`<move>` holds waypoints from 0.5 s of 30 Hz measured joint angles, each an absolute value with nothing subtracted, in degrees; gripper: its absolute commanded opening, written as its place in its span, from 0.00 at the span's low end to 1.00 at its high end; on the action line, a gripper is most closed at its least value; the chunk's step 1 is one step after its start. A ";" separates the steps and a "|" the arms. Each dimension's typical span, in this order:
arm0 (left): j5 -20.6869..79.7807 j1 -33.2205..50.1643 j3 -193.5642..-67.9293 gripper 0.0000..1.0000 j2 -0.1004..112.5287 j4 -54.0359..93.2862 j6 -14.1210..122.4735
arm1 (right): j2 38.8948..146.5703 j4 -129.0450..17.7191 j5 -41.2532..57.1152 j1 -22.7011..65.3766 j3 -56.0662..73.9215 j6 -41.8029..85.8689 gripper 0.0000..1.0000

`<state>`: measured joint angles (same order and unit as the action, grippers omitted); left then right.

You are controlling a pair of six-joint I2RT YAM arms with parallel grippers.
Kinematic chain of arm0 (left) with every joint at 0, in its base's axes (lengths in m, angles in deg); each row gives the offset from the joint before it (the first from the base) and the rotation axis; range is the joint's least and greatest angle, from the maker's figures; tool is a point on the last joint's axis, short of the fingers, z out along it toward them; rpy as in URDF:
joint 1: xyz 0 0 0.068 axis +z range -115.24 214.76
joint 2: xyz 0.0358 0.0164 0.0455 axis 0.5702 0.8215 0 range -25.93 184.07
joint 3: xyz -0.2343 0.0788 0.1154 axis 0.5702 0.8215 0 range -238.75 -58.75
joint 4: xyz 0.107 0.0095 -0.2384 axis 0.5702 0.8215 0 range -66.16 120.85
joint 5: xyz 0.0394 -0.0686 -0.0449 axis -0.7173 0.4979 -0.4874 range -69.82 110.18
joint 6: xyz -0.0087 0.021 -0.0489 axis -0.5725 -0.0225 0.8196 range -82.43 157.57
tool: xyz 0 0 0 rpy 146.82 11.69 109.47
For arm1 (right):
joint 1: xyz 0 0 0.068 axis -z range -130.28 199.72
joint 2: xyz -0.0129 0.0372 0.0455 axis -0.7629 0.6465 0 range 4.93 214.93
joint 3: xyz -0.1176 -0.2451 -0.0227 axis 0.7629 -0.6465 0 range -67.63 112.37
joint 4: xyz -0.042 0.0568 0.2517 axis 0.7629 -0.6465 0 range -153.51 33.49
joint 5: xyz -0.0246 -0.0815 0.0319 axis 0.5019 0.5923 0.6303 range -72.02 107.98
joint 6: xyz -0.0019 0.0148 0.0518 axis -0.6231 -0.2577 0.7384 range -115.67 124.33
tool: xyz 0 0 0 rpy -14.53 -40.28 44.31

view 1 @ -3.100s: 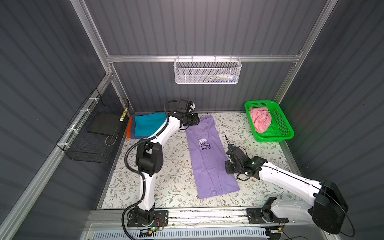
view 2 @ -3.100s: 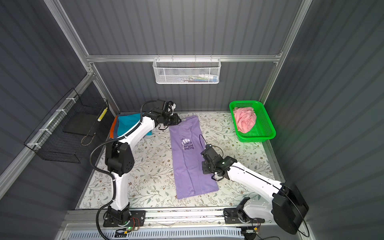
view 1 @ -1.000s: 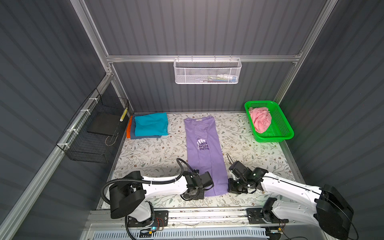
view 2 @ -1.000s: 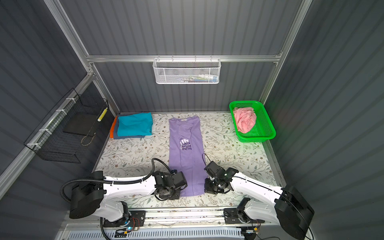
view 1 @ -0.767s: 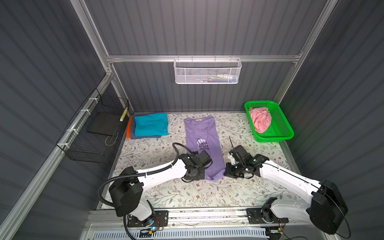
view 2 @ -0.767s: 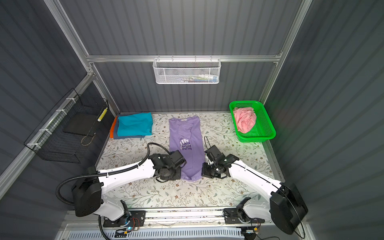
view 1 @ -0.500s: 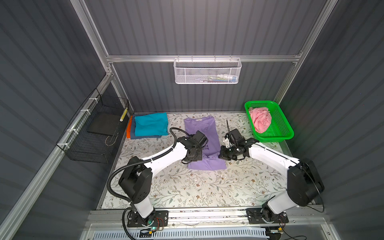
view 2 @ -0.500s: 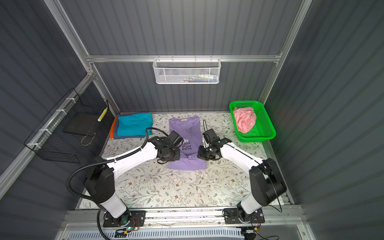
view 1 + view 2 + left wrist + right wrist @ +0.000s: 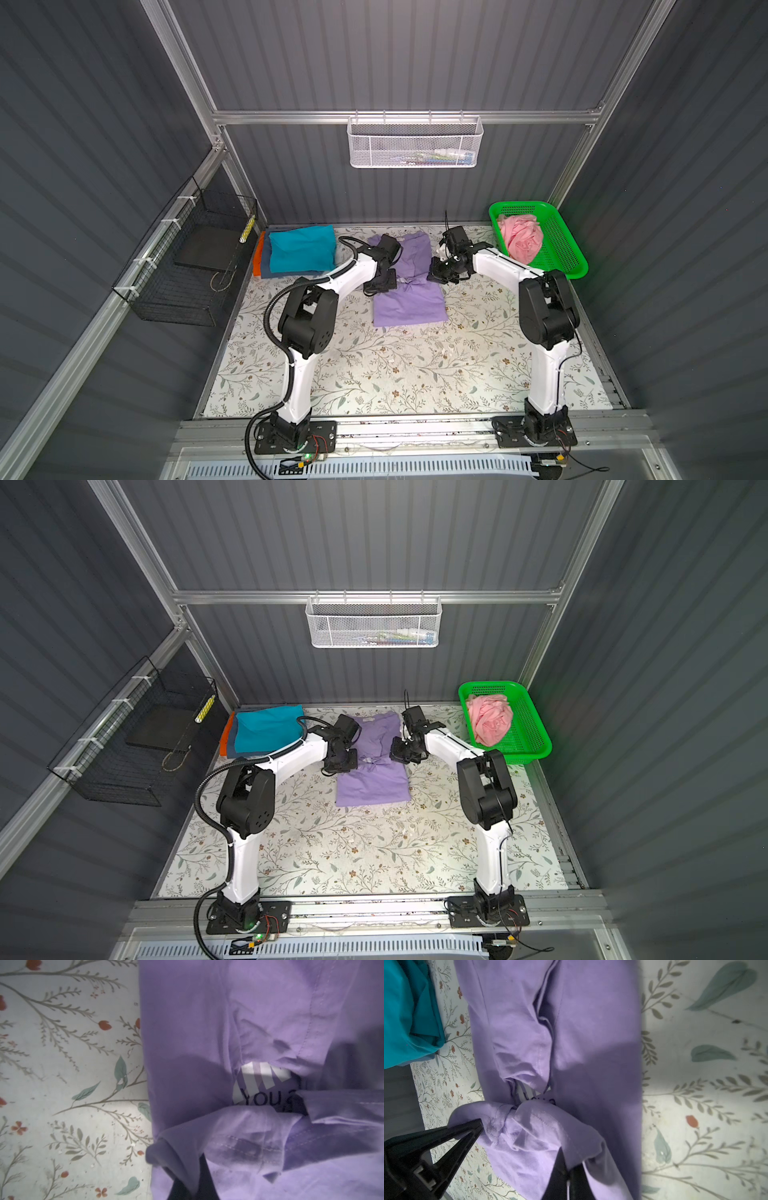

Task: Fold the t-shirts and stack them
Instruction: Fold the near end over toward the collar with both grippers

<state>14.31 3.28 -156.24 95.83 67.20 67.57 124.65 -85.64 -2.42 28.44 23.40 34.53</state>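
Observation:
The lavender t-shirt lies folded in half on the floral table, with its hem bunched across the print. My left gripper is shut on the hem's left corner. The right gripper is shut on the right corner. Both hover low over the shirt's middle. A folded teal t-shirt tops a stack at the back left, with orange and grey-blue edges under it. A crumpled pink t-shirt sits in the basket.
The green mesh basket stands at the back right corner. A black wire basket hangs on the left wall and a white mesh basket on the back wall. Floral table surface stretches in front of the shirt.
Both grippers have carried the lavender shirt's hem from the front of the table towards the back, folding the long shirt in half over its print.

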 measured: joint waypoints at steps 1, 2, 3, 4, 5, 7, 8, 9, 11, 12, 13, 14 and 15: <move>14.72 3.50 -156.92 0.27 96.70 67.33 67.42 | 125.61 -85.79 -2.79 28.75 23.97 34.38 0.22; 15.09 3.78 -157.68 0.31 97.57 67.55 67.07 | 126.38 -85.86 -3.14 29.01 24.36 34.05 0.28; 15.33 4.00 -158.25 0.31 98.30 67.59 66.83 | 127.04 -85.92 -3.47 29.16 24.62 33.89 0.32; 15.53 4.19 -158.88 0.32 98.99 67.74 66.48 | 127.52 -86.12 -3.75 29.40 24.97 33.87 0.36; 15.71 4.52 -159.74 0.32 99.61 68.14 66.28 | 128.08 -86.34 -4.10 29.67 25.45 33.92 0.38; 15.75 5.51 -161.92 0.34 100.52 69.41 66.04 | 129.05 -86.80 -4.71 30.10 26.96 33.83 0.40; 15.66 6.34 -163.65 0.35 100.92 70.30 65.99 | 129.44 -86.95 -4.98 30.48 28.01 33.85 0.40; 15.60 7.25 -165.44 0.36 101.18 71.02 65.99 | 129.70 -87.19 -5.20 30.85 28.99 33.89 0.40; 15.05 9.75 -168.98 0.38 101.14 71.94 66.06 | 129.81 -87.39 -5.68 31.98 31.09 33.87 0.38; 14.70 10.77 -170.18 0.38 100.79 71.88 66.10 | 129.48 -87.17 -5.85 32.55 31.53 33.87 0.33; 14.59 11.54 -170.66 0.37 100.09 71.42 66.19 | 128.81 -86.84 -6.00 33.05 31.62 33.96 0.26; 14.61 12.57 -170.51 0.34 99.04 71.15 66.28 | 127.91 -86.62 -6.16 33.58 31.40 33.92 0.17; 14.70 13.18 -169.83 0.29 97.86 70.74 66.45 | 126.84 -86.18 -6.31 33.91 30.79 33.98 0.08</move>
<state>14.70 13.18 -169.83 97.86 70.74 66.45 126.84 -86.18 -6.31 33.91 30.79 33.98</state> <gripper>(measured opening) 0.353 0.227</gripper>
